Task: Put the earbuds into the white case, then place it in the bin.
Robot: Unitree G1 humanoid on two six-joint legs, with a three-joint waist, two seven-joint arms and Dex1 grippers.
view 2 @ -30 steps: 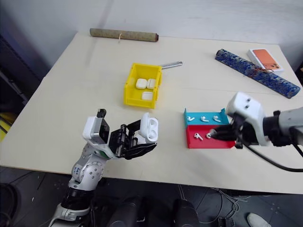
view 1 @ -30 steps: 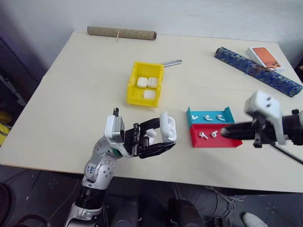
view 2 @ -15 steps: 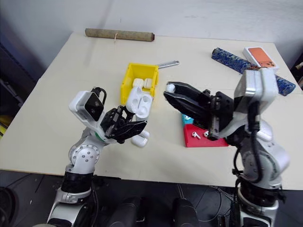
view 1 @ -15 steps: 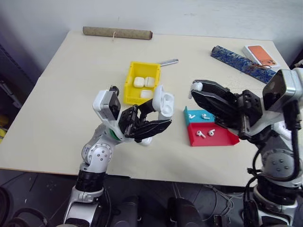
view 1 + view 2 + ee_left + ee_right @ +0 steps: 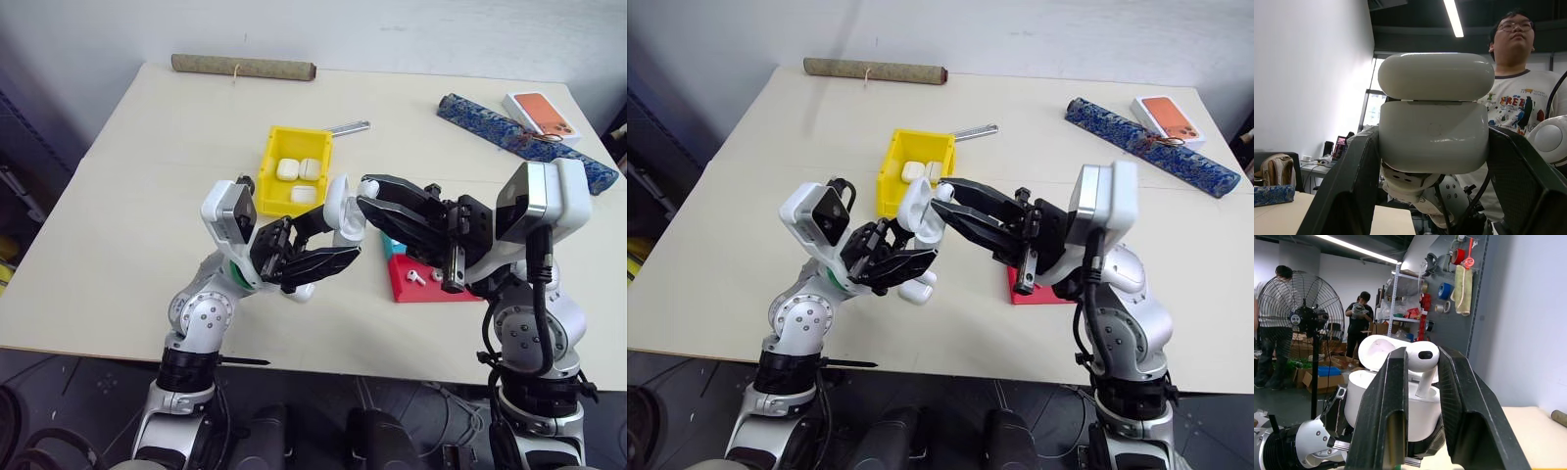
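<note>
My left gripper [image 5: 326, 242] is shut on the white case [image 5: 341, 209], held above the table with its lid hinged open; the case [image 5: 1434, 128] sits between the two fingers. Coming in from the right, my right gripper [image 5: 366, 195] is shut on one of the earbuds [image 5: 1422, 357], whose stem points down at the case's open top. Whether the stem is inside the case I cannot tell. Two more earbuds [image 5: 422, 277] lie in the red tray [image 5: 460, 291]. The yellow bin [image 5: 269, 168] stands behind the grippers and holds three white cases.
Another white case [image 5: 913, 288] lies on the table under my left gripper. A sliver of blue tray [image 5: 389, 243] shows behind my right gripper. At the far edge lie a cardboard roll [image 5: 243, 67], a blue patterned roll [image 5: 519, 137] and an orange-and-white box [image 5: 542, 113]. A person [image 5: 1520, 105] stands beyond my right arm.
My right gripper has swung left from over the trays, carrying an earbud up to the open case. My left gripper has lifted the case a little.
</note>
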